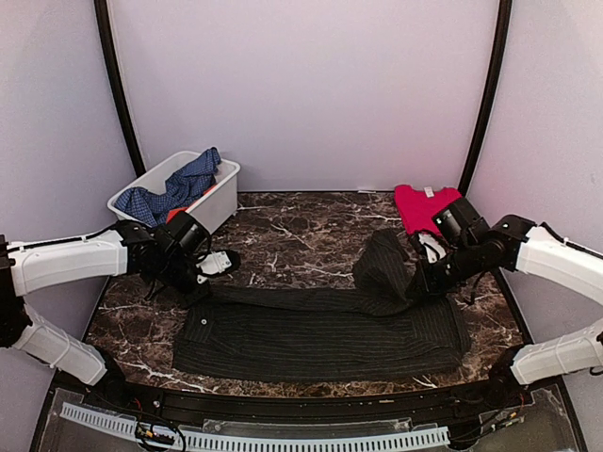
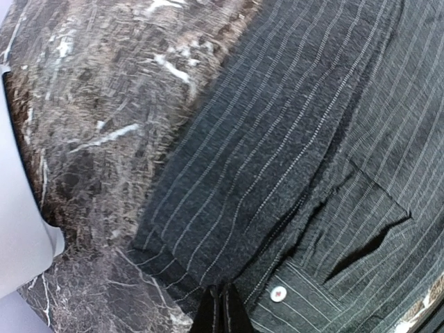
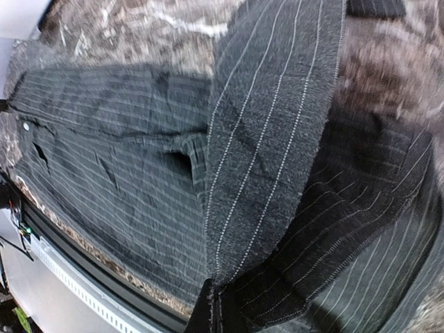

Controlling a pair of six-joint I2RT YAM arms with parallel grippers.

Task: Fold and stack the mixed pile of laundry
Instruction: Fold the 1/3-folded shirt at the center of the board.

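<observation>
We see the pinstriped shirt (image 1: 320,334) spread across the dark marble desk (image 1: 301,235), pale walls (image 1: 301,85) around; left jaws pinch its left edge, right jaws pinch its lifted sleeve (image 1: 382,268); red cloth (image 1: 419,205) back right.

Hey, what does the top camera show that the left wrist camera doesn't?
Only the top view shows the blue checked garment in the bin, the red cloth, the right gripper holding up a fold, and the whole shirt spread out. The left wrist view shows close detail: dotted pinstripes and a white button. Both show the shirt, the marble table and the left gripper, shut on the shirt's edge.
</observation>
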